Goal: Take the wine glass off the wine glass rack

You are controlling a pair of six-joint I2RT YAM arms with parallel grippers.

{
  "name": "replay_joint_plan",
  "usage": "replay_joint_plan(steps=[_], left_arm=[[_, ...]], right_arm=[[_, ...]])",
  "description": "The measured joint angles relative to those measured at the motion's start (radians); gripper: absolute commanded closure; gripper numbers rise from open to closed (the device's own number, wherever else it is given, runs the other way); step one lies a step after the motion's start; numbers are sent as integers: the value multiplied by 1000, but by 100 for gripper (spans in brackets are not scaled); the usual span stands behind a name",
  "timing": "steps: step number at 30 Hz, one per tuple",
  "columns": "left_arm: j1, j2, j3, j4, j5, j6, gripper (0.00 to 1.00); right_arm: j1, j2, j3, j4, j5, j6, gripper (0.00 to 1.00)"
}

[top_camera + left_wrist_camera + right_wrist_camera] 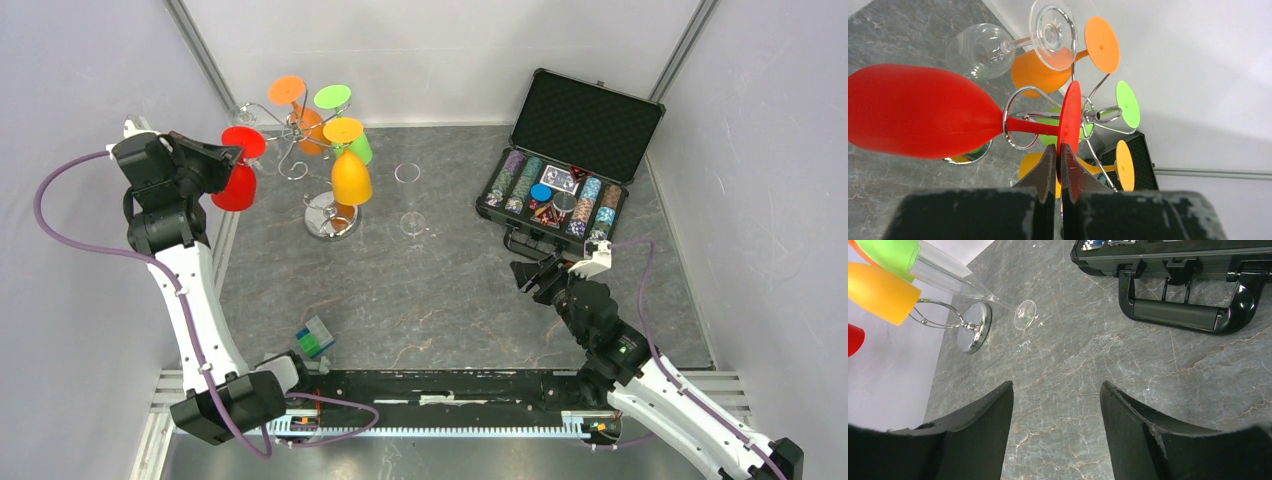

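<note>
The silver wire wine glass rack stands at the back left on its round mirrored base. A red wine glass hangs upside down from its left arm. My left gripper is shut on the edge of the red glass's foot. In the left wrist view the gripper pinches the foot, and the red stem passes through a wire loop of the rack. My right gripper is open and empty, low over the table at the right; it also shows in the right wrist view.
Orange, green and darker orange glasses hang on the rack. A clear wine glass stands on the table right of the rack. An open black poker chip case sits back right. A small blue-green box lies near front left.
</note>
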Motion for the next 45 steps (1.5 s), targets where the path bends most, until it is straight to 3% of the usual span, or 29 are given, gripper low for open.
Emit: replay_joint_plan(steps=[15,27,30,35,45], left_arm=[[1,92,-21,165,130,-51,98],[1,91,-25,132,324,-60,98],[1,77,-31,105,347,-65,98],[1,-6,-84,75,312,-85,98],[1,-191,-90,-29,188,-142,98]], right_arm=[[0,-2,0,0,3,-8,28],[0,-1,0,0,-11,-18,25],[0,-1,0,0,-17,-23,15],[0,-4,0,1,-35,-43,4],[0,-24,0,17,-64,-63,4]])
